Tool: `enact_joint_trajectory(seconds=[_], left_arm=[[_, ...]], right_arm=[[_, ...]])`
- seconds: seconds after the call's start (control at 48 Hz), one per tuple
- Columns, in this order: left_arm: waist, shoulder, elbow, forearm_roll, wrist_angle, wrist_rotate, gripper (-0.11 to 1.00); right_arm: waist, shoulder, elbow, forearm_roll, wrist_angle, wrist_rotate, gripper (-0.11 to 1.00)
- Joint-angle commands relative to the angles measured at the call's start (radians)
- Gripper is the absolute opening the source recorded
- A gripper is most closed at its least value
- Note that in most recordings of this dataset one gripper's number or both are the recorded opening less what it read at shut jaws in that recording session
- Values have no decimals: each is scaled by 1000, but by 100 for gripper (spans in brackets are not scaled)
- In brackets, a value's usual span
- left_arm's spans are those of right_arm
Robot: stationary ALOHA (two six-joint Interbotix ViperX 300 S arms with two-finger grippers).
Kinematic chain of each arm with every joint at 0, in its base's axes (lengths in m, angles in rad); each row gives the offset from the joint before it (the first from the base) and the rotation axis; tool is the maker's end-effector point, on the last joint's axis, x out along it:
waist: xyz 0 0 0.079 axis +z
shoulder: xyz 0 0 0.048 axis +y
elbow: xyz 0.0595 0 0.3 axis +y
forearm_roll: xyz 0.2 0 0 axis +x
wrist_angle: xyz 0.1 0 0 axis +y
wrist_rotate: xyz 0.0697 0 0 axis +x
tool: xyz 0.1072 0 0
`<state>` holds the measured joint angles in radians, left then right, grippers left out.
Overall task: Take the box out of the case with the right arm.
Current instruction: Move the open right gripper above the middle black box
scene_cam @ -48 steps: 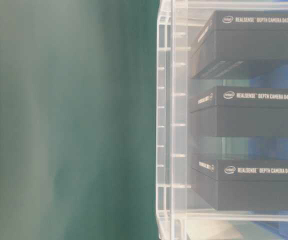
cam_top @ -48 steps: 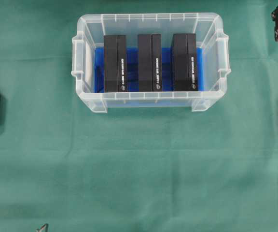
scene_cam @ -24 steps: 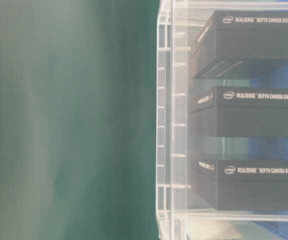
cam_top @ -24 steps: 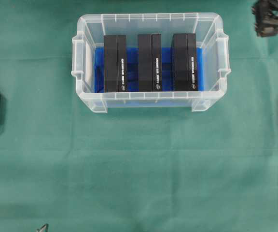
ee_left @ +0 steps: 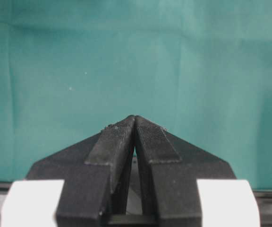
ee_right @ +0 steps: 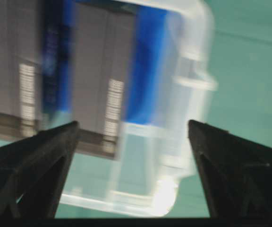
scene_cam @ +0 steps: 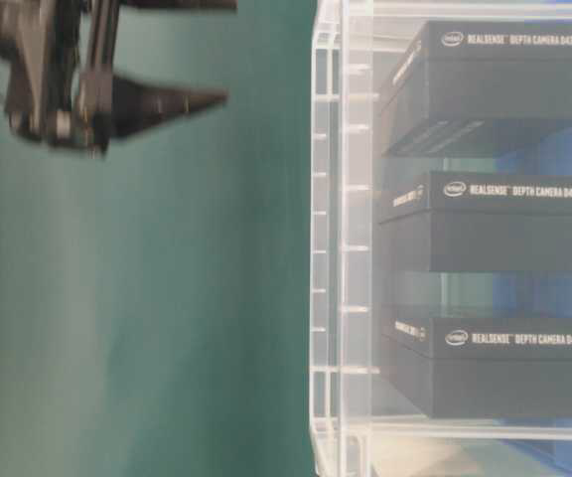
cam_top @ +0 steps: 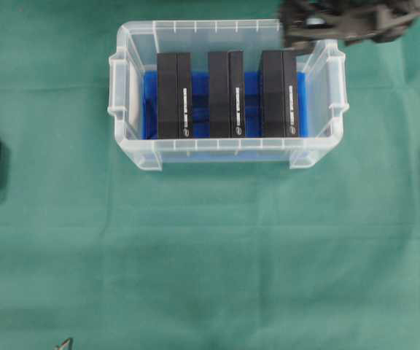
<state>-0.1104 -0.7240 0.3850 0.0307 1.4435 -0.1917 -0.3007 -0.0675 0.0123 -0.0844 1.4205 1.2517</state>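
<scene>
Box [cam_top: 278, 93], rightmost of three, sits in case [cam_top: 319, 149]; right end effector [ee_right: 133, 137] wide open, empty, approaching far-right rim; next: descend, straddle box.

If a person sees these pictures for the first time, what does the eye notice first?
Three black boxes stand side by side in the clear case with its bright blue floor, on the green cloth. The blurred right claw, wide open, hangs over the case's far right corner.
</scene>
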Motion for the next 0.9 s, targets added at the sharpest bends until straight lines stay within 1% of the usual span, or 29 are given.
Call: enact_joint_trajectory(seconds=[0.0,0.146,0.292,0.396,0.542,0.876], left_arm=[[5,3,-28,2,-3,-2,0],[9,3,-28,2,-3,-2,0],[9,3,-29,0,-3,-2,0],[11,3,-28,2,-3,-2,0],[9,3,-29,2,-3,-2,0],[9,3,-29,2,-3,-2,0]], right_arm=[[20,44,-87,0,-12,3,93],[48,144,-201,2,-29,9,93],[64,221,-308,0,-34,46,93],[72,262,-367,2,-31,52,93],[78,279,-390,2,-29,55,93],[78,279,-388,0,-6,54,93]])
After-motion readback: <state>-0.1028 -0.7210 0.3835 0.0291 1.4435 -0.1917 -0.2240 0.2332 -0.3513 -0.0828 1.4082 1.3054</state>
